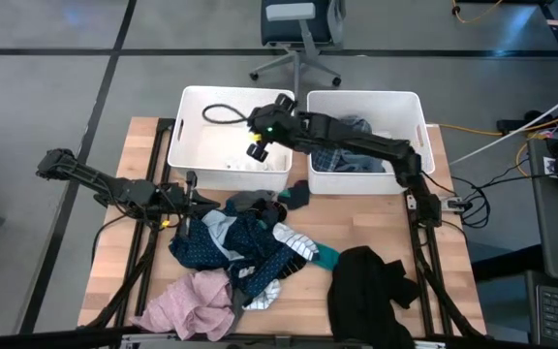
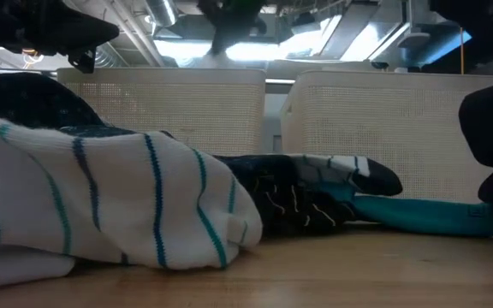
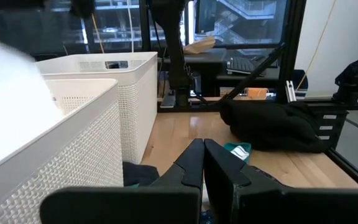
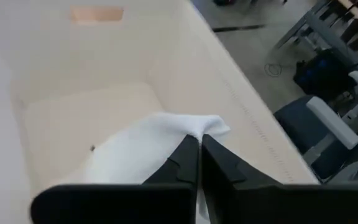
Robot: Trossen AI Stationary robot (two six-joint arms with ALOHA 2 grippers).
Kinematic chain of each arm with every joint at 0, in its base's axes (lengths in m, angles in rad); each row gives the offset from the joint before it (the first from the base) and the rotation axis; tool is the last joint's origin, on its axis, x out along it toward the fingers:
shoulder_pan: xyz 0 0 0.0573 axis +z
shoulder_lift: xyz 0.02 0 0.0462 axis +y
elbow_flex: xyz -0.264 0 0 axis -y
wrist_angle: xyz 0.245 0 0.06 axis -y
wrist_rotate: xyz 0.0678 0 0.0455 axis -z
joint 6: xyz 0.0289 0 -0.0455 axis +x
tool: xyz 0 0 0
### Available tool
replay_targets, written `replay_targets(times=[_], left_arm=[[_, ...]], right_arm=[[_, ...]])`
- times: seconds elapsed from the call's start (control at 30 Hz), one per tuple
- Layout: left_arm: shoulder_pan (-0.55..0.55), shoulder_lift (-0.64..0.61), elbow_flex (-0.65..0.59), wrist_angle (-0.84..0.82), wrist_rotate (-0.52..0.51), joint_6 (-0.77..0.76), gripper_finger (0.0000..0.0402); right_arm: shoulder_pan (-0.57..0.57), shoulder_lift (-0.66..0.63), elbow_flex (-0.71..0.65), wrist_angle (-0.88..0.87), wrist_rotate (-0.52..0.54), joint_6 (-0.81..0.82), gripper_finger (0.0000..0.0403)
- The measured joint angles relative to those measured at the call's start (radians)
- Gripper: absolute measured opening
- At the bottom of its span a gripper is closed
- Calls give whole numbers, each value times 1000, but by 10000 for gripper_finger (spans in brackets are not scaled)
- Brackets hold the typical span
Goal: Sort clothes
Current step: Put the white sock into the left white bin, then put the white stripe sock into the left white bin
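White fabric [image 4: 148,149] is pinched between the closed fingers of the right gripper [image 4: 199,144], which is held over the left tub [image 1: 190,145] so that the garment can be released inside it. Unsorted clothes [image 1: 245,242] remain heaped on the table [image 1: 124,174] in front of both tubs, with a black garment [image 1: 368,291] lying apart from the heap and a few items already in the right tub [image 1: 415,116]. Beside the heap the left gripper [image 3: 202,163] is parked with its jaws closed on nothing, presumably waiting its turn.
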Motion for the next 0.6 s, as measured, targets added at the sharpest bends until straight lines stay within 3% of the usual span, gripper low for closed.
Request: replay_targets(times=[0.17, 0.43, 0.6], left_arm=[[0, 0, 0, -1, 0, 13, 1], [0, 0, 0, -1, 0, 11, 1], [0, 0, 0, 7, 0, 43, 1]], right_arm=[[0, 43, 0, -5, -12, 1, 48], [3, 52, 0, -13, -54, 44, 180], [30, 11, 0, -50, -71, 40, 227]])
